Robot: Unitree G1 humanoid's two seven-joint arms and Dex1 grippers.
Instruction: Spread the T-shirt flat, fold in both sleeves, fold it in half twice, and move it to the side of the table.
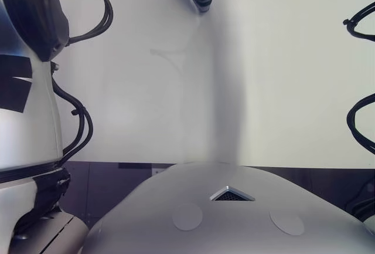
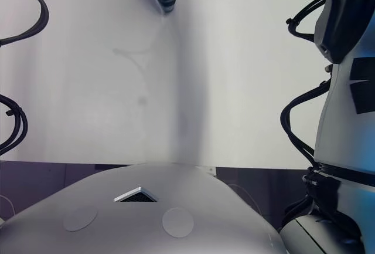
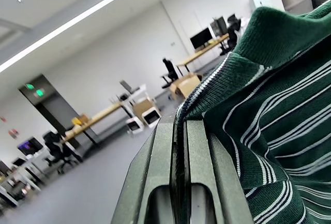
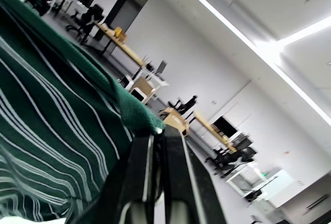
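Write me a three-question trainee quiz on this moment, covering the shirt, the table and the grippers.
1. True or false: the T-shirt lies spread flat on the table.
2. Pick one. The left gripper is: A) open; B) shut on the T-shirt; C) shut on a cable.
3. Fill in: the fabric clamped in the right gripper is ____ with pale stripes.

Key: 1 false, it is held up by both grippers; 2 B; 3 green.
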